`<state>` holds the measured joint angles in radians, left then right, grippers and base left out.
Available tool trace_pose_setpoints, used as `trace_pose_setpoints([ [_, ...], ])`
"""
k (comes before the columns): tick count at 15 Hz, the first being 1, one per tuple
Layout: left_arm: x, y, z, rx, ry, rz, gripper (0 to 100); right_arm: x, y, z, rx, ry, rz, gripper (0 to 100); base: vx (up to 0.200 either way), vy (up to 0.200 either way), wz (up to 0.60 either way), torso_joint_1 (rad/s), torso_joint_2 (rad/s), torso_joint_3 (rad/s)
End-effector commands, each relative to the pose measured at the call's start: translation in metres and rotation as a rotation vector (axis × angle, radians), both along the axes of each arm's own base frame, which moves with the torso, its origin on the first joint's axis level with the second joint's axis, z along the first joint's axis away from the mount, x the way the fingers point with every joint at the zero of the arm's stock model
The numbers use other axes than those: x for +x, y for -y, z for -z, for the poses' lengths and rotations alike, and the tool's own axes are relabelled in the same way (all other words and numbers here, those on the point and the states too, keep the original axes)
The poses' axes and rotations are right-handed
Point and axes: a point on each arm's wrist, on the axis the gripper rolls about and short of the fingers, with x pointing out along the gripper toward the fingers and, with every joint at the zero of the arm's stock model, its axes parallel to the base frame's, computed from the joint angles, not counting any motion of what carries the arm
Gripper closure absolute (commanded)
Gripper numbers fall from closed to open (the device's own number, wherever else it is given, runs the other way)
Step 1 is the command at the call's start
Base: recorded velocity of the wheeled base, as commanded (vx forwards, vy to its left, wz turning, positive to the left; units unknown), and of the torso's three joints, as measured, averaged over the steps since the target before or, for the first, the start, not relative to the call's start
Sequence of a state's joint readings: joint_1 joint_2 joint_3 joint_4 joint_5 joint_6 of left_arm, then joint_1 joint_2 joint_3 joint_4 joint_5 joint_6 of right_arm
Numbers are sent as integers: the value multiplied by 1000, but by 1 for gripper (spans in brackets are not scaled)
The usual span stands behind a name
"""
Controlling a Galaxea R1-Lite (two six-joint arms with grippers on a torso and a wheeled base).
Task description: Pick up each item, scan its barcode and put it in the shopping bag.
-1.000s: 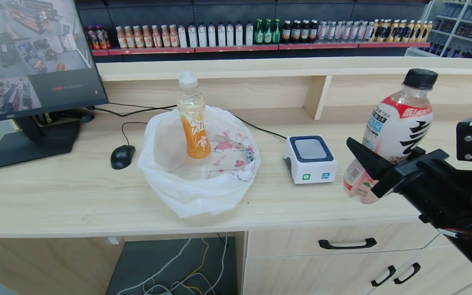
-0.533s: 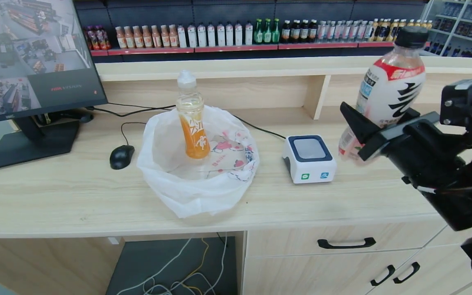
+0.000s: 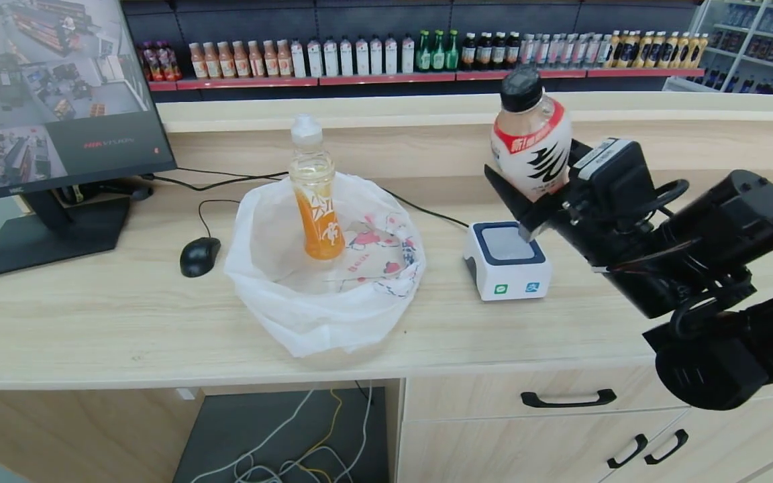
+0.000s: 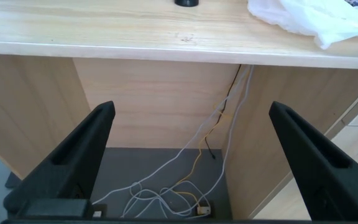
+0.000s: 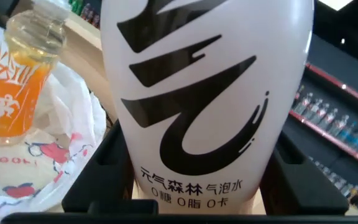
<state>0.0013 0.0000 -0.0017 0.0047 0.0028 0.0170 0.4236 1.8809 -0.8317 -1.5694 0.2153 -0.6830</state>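
The right hand (image 3: 535,184) is clamped on the clear plastic drink bottle with a white label and black cap (image 3: 531,144), upright and apparently just above the small white box scanner with a dark-rimmed window (image 3: 507,260) on the pale wooden counter (image 3: 125,322). For a clean read, the barcode likely needs turning towards that window, uncovered and steady. The left hand (image 4: 191,109), spread apart, hangs in front of the counter's edge.

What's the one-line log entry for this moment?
right claw shut on white bottle, held near scanner; orange bottle upright in shopping bag; left claw open
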Motion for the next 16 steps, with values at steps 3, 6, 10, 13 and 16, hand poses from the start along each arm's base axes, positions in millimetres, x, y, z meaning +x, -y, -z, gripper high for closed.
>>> trace_pose_setpoints([
  [3, 0, 0, 0, -3, 0, -1, 0, 13, 5, 23, -177, 38, -25, 100, 0, 0, 0, 0, 0, 0],
  [6, 0, 0, 0, -3, 0, -1, 0, 23, 28, 22, -240, 83, -22, 100, 0, 0, 0, 0, 0, 0],
  [10, 0, 0, 0, -2, 0, -1, 0, 29, 36, 31, -307, 100, -63, 100, 0, 0, 0, 0, 0, 0],
  [13, 0, 0, 0, -2, 0, -1, 0, 33, 35, 27, -327, 142, -87, 100, 0, 0, 0, 0, 0, 0],
  [16, 0, 0, 0, -3, 0, -1, 0, 33, 40, 33, -398, 176, -140, 100, 0, 0, 0, 0, 0, 0],
])
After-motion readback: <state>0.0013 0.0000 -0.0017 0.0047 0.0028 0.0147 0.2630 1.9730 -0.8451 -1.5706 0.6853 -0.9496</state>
